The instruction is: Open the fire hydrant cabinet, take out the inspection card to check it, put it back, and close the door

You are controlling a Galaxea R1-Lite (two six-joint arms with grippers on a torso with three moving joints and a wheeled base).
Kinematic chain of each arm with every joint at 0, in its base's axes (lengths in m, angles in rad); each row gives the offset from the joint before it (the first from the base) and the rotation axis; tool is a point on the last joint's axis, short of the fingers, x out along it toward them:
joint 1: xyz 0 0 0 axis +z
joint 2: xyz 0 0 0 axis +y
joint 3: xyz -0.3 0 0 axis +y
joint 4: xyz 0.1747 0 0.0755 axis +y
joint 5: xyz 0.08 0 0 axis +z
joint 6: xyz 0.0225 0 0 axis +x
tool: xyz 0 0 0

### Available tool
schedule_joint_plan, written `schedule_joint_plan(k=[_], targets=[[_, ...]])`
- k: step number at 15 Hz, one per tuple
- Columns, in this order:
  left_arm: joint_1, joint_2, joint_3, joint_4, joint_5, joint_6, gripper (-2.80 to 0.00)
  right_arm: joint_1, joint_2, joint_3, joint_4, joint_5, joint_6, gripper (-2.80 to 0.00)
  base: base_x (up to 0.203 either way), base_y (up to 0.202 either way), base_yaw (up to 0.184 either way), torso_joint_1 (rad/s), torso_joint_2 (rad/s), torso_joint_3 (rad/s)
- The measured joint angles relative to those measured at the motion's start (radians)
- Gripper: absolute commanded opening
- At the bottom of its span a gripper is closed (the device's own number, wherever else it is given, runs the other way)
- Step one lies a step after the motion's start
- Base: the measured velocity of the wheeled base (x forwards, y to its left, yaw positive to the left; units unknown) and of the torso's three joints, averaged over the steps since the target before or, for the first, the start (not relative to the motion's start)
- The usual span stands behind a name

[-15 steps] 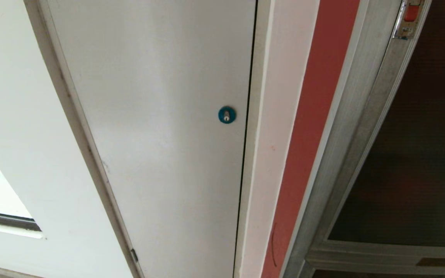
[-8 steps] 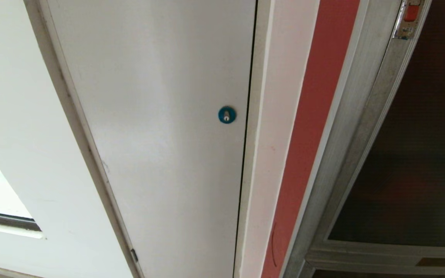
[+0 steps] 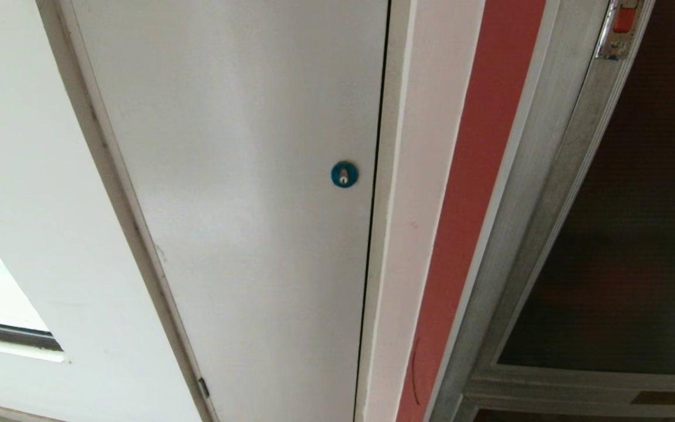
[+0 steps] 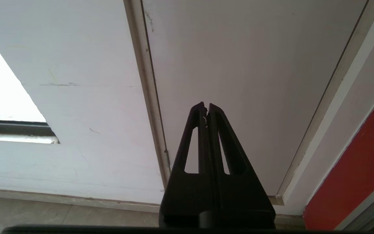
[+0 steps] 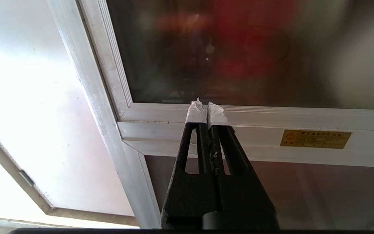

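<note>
The fire hydrant cabinet (image 3: 539,193) stands at the right of the head view, silver-framed. Its dark glass door (image 3: 630,223) is closed, with a red-and-metal latch (image 3: 619,26) at the top edge. Neither arm shows in the head view. In the right wrist view my right gripper (image 5: 207,109) is shut and empty, with white-taped tips, pointing at the door (image 5: 239,48) and the silver rail (image 5: 271,113) below it; red shapes blur behind the glass. My left gripper (image 4: 206,109) is shut and empty, facing a white panel door (image 4: 245,65). The inspection card is out of view.
A white panel door (image 3: 244,176) with a blue round lock (image 3: 344,174) fills the middle of the head view. A red wall strip (image 3: 478,176) separates it from the cabinet. A smaller lower glass door (image 5: 287,191) sits under the rail and a yellow label (image 5: 315,138) on the rail.
</note>
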Motion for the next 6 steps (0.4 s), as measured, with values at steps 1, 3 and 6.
schedule_joint_plan(k=[1, 3, 6], targets=[[0.000, 0.000, 0.000, 0.000, 0.000, 0.000, -2.80, 0.000, 0.000, 0.000, 0.000, 0.000, 0.000, -2.80, 0.000, 0.000, 0.000, 0.000, 0.00, 0.000], [0.000, 0.000, 0.000, 0.000, 0.000, 0.000, -2.80, 0.000, 0.000, 0.000, 0.000, 0.000, 0.000, -2.80, 0.000, 0.000, 0.000, 0.000, 0.00, 0.000], [0.000, 0.000, 0.000, 0.000, 0.000, 0.000, -2.80, 0.000, 0.000, 0.000, 0.000, 0.000, 0.000, -2.80, 0.000, 0.000, 0.000, 0.000, 0.00, 0.000]])
